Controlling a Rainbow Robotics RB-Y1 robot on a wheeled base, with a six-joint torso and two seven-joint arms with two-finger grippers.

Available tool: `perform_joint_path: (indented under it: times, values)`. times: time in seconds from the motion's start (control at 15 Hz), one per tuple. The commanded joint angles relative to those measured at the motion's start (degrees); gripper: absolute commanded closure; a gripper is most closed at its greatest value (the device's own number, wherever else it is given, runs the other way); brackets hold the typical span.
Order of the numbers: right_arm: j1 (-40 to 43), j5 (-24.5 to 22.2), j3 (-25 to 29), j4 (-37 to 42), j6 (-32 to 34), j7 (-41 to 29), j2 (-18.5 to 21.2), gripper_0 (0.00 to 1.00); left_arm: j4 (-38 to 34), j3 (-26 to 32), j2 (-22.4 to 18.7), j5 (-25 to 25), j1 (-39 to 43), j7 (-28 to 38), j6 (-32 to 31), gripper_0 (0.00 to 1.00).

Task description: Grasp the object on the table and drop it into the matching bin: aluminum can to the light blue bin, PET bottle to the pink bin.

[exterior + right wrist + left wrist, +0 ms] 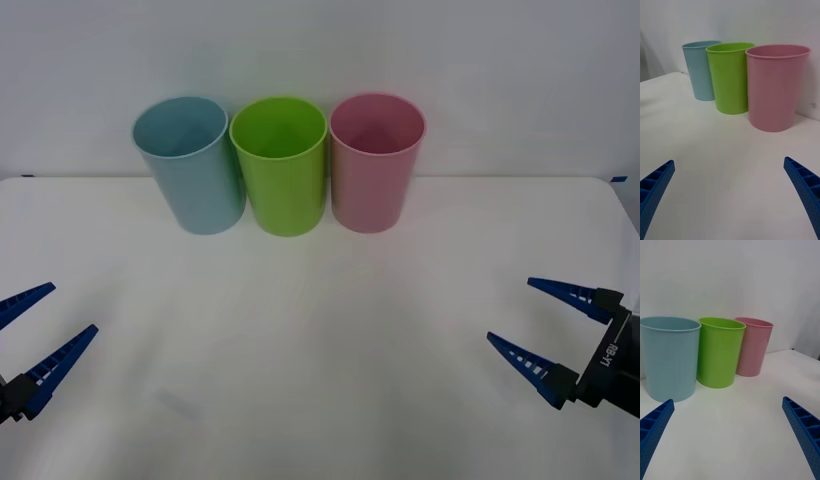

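The light blue bin (195,170), a green bin (283,170) and the pink bin (375,165) stand upright in a row at the back of the white table (320,360). The object to grasp, whether PET bottle or aluminum can, is out of view. My left gripper (72,308) is open and holds nothing, raised at the table's left front. At the right front my right gripper (510,310) is open as well, also holding nothing. The right wrist view has the pink bin (775,90) nearest. In the left wrist view the light blue bin (670,360) is closest.
The three bins touch or nearly touch one another, close to the white wall behind them. The green bin (730,78) sits between the other two. A wide stretch of bare tabletop lies between the grippers and the bins.
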State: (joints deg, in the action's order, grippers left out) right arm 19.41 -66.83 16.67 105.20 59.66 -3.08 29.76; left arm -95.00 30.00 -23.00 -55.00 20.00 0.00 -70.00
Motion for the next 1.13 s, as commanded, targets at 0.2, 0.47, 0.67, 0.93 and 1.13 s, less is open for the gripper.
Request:
perform_joint_path:
  times: [0.2, 0.47, 0.67, 0.93, 1.13]
  values:
    - [0.7, 0.2, 2.2, -5.6, 3.4, 9.8, -0.2, 0.00, 0.0, 0.0, 0.0, 0.0, 0.0, 0.0, 0.0, 0.00]
    - [1.1, 0.4, 4.4, -10.3, 8.4, 11.7, -0.2, 0.00, 0.0, 0.0, 0.0, 0.0, 0.0, 0.0, 0.0, 0.00]
    - [1.1, 0.4, 6.4, -13.2, 12.8, 11.6, -0.2, 0.00, 0.0, 0.0, 0.0, 0.0, 0.0, 0.0, 0.0, 0.00]
    - [2.2, 0.2, 6.1, -13.9, 13.3, 11.7, -0.2, 0.00, 0.0, 0.0, 0.0, 0.0, 0.0, 0.0, 0.0, 0.00]
    - [2.2, 0.2, 6.1, -13.9, 13.3, 11.7, -0.2, 0.00, 0.0, 0.0, 0.0, 0.0, 0.0, 0.0, 0.0, 0.00]
